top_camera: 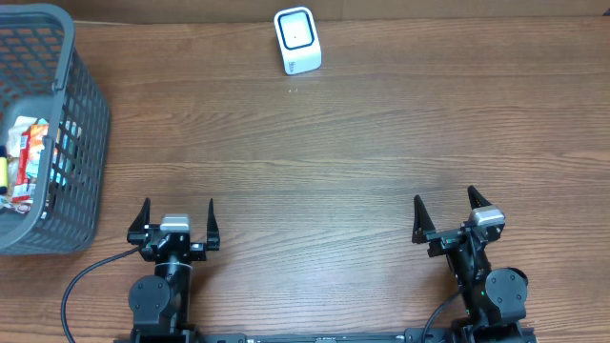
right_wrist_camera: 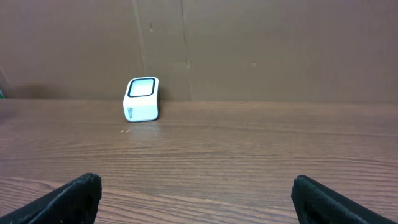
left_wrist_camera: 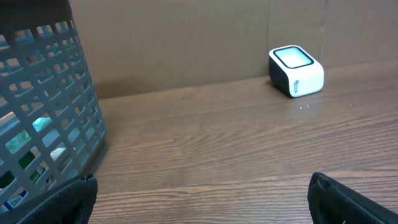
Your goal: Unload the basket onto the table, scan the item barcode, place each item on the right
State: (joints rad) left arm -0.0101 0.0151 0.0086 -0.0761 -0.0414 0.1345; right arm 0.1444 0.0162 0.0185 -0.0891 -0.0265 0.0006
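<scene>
A small white barcode scanner (top_camera: 297,40) with a glass top stands at the far edge of the table; it also shows as the scanner (left_wrist_camera: 296,71) and the scanner (right_wrist_camera: 142,99). Packaged items (top_camera: 29,157) lie inside the grey basket (top_camera: 81,124) at the far left. My left gripper (top_camera: 178,218) rests at the near left, open, nothing between its fingers. My right gripper (top_camera: 446,215) rests at the near right, also open and empty. Both are far from the scanner and the items.
The grey basket (left_wrist_camera: 43,106) fills the left of the left wrist view, close to the left gripper (left_wrist_camera: 202,196). A brown wall backs the table behind the scanner. Bare wood lies ahead of the right gripper (right_wrist_camera: 198,196).
</scene>
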